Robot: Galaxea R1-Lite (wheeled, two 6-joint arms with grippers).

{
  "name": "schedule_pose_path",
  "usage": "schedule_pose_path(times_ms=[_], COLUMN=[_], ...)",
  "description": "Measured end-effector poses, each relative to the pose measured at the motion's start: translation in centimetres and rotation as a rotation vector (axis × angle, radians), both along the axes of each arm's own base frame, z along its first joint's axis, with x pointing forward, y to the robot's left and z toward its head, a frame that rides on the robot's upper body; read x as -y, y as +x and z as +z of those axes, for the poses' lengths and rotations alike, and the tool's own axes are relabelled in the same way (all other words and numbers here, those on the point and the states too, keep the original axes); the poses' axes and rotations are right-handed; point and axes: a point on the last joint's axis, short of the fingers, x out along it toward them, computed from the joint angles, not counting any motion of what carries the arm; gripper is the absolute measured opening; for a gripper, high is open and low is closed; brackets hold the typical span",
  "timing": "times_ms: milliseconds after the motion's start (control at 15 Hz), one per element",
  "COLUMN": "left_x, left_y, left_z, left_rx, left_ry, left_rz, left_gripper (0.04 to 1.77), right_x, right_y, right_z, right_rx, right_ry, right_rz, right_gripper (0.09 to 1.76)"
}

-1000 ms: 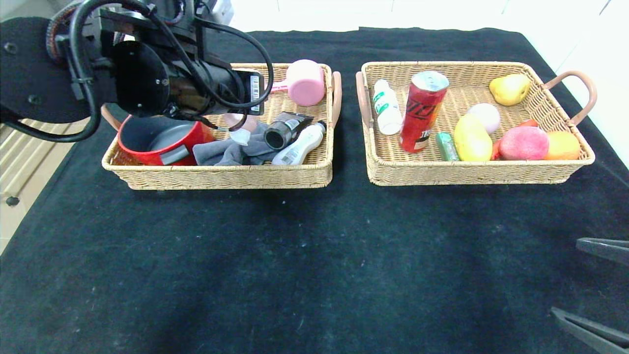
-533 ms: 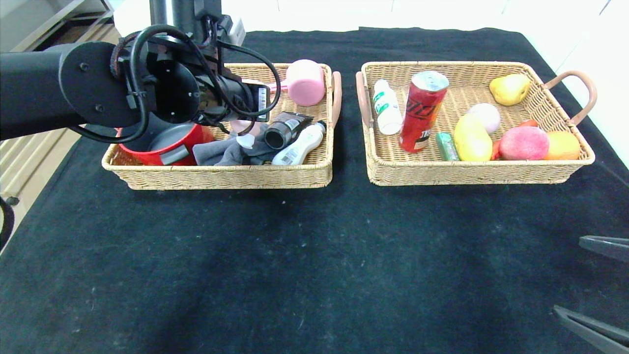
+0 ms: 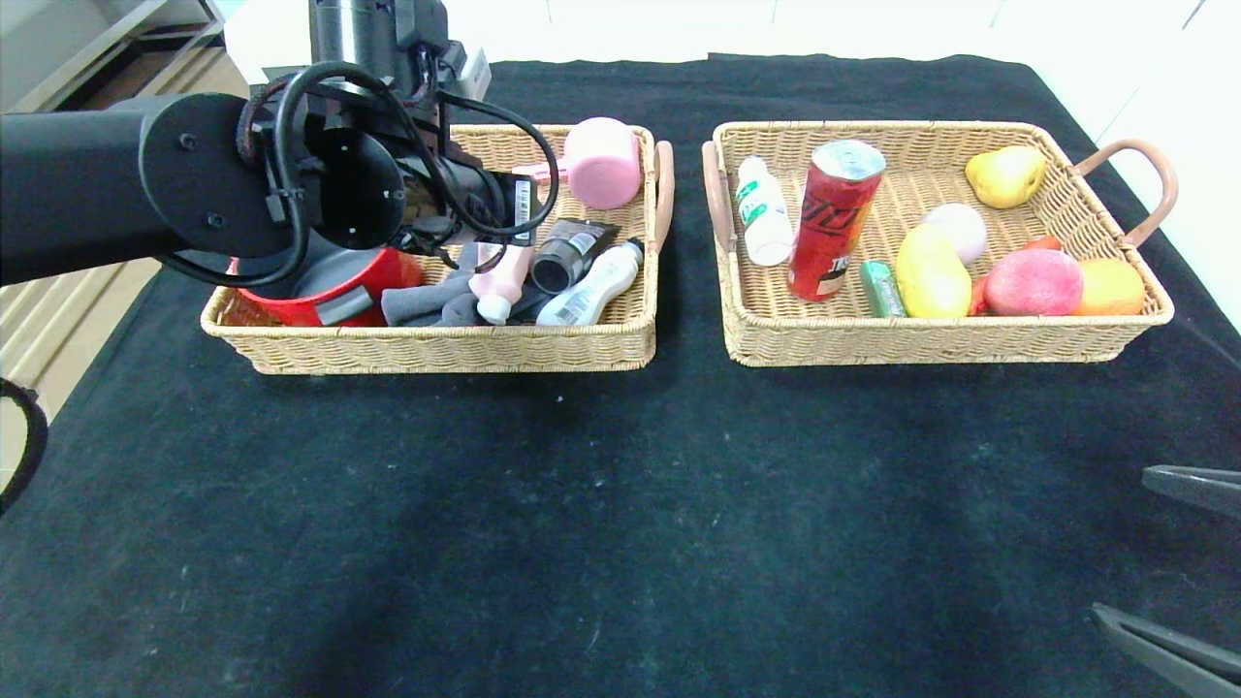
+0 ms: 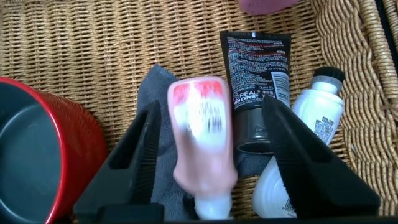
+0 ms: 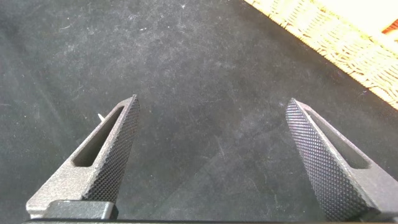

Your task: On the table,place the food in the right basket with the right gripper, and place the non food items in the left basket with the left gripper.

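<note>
My left gripper (image 4: 210,106) hangs open over the left basket (image 3: 436,349). The pale pink squeeze tube (image 3: 504,281) (image 4: 202,143) is between its jaws, cap down, with gaps on both sides, over a grey cloth. Beside it lie the dark printed tube (image 3: 572,254) (image 4: 258,68) and the white curvy bottle (image 3: 593,286) (image 4: 314,118). In the right basket (image 3: 931,344) are the small white bottle (image 3: 763,211), the red can (image 3: 834,221) and the peach (image 3: 1034,281). My right gripper (image 3: 1115,543) (image 5: 211,102) stands open and empty over the black table (image 3: 620,504), near the right front.
The left basket also holds a red pot (image 3: 320,281), a grey cloth (image 3: 427,301) and a pink cup (image 3: 601,163). A pear (image 3: 1006,174), a yellow mango (image 3: 931,271), a small green pack (image 3: 880,288) and an orange fruit (image 3: 1110,286) share the right basket.
The left gripper's jaws have opened and let go of the pink tube, which now sits lower on the grey cloth. The left arm has shifted over the basket. The right arm has not moved.
</note>
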Motion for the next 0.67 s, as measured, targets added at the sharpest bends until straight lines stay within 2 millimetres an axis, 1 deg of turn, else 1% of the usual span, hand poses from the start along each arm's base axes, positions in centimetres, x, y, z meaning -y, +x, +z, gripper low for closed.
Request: schedule_pose_path(times_ms=[133, 333, 533, 667], left_x=[0.0, -0.1, -0.2, -0.3], left_y=[0.0, -0.1, -0.6, -1.4], left_z=[0.0, 0.0, 0.2, 0.4], left_rx=[0.0, -0.004, -0.004, -0.005], left_ry=[0.001, 0.004, -0.002, -0.002], left_rz=[0.001, 0.002, 0.001, -0.004], left_gripper=[1.34, 1.45, 1.53, 1.57], right_x=[0.0, 0.0, 0.0, 0.0], right_y=[0.0, 0.0, 0.0, 0.0], right_z=[0.0, 0.0, -0.1, -0.1], right_rx=[0.0, -0.001, -0.003, -0.003], right_ry=[0.0, 0.0, 0.0, 0.0], right_rz=[0.0, 0.0, 0.0, 0.0], right_gripper=[1.71, 1.71, 1.71, 1.71])
